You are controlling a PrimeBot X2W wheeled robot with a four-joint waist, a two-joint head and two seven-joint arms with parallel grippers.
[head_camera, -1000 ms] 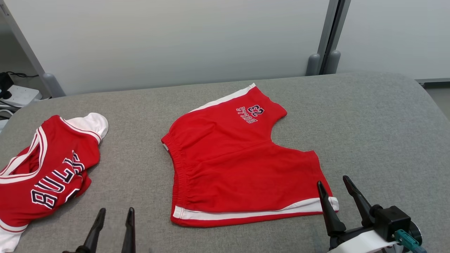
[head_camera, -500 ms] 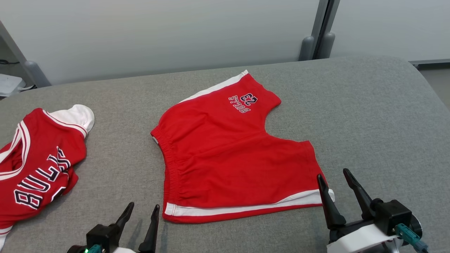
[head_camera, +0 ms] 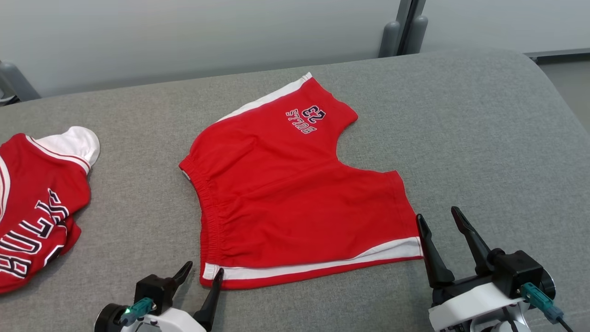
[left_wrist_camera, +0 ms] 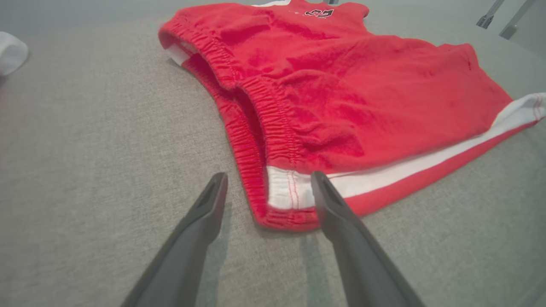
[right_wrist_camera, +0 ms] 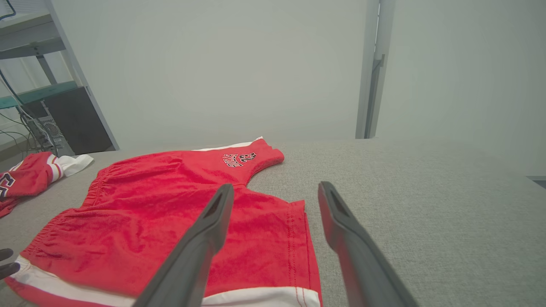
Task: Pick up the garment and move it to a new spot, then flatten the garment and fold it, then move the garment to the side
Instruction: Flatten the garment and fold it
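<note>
Jaws wide; shorts (head_camera: pixel 295 193) crosswise, waistband (head_camera: pixel 206 216) left.

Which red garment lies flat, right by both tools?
The red shorts, printed 23, spread flat between the left tool and right tool. The red jersey lies crumpled, off to the left.

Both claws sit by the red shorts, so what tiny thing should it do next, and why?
Probably ease down and pinch the near corners: the left gripper straddles the waistband corner of the red shorts, the right gripper stands open at the hem corner, and neither holds cloth yet.
</note>
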